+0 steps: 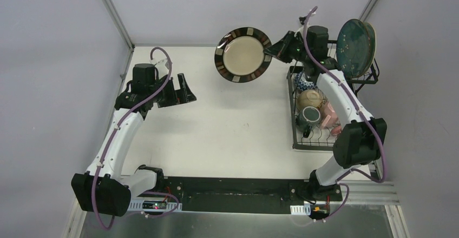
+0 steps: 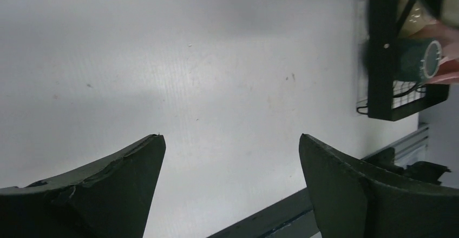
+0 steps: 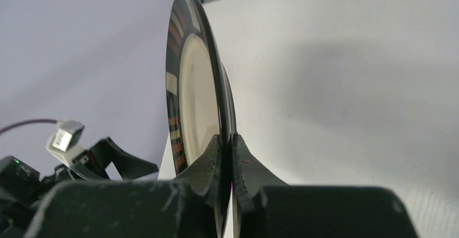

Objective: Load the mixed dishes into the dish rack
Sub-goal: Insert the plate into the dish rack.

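Our right pincer (image 3: 227, 143) clenches the dark-rimmed beige plate (image 1: 243, 54) by its rim, aloft at the worktop's (image 1: 233, 124) 12 o'clock; our left pincer (image 2: 231, 138) hangs released. We judge loading underway: next, carry it toward 3 o'clock, upright into the dish rack (image 1: 295, 113)

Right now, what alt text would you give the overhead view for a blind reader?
The right gripper holds a dark-rimmed beige plate by its rim, lifted beside the black dish rack, which carries a teal plate and cups. The left gripper hovers open over the white table.
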You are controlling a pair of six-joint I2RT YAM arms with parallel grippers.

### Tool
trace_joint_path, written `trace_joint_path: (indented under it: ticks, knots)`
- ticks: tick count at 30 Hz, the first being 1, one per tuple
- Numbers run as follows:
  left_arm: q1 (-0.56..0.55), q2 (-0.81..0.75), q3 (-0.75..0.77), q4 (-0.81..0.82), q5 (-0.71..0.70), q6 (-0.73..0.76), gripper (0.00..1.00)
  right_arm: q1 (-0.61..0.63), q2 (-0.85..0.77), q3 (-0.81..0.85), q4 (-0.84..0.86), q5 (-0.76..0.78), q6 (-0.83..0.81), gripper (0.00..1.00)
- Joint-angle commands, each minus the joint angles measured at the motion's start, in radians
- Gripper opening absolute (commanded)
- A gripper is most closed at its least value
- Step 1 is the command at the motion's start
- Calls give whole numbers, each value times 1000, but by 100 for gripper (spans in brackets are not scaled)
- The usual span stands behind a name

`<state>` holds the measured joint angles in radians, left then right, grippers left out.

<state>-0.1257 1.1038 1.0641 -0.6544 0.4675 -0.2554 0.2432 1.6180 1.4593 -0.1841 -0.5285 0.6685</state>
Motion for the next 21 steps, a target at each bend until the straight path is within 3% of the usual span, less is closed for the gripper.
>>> trace_joint_path:
  ticks: [1, 21]
  knots:
    - [-11, -28, -14, -63, -108, 131, 99, -86, -111, 141, 78, 60, 60, 0]
    - [-22, -58, -69, -57, -115, 156, 99, -406, -198, 344, -46, 185, 45, 0]
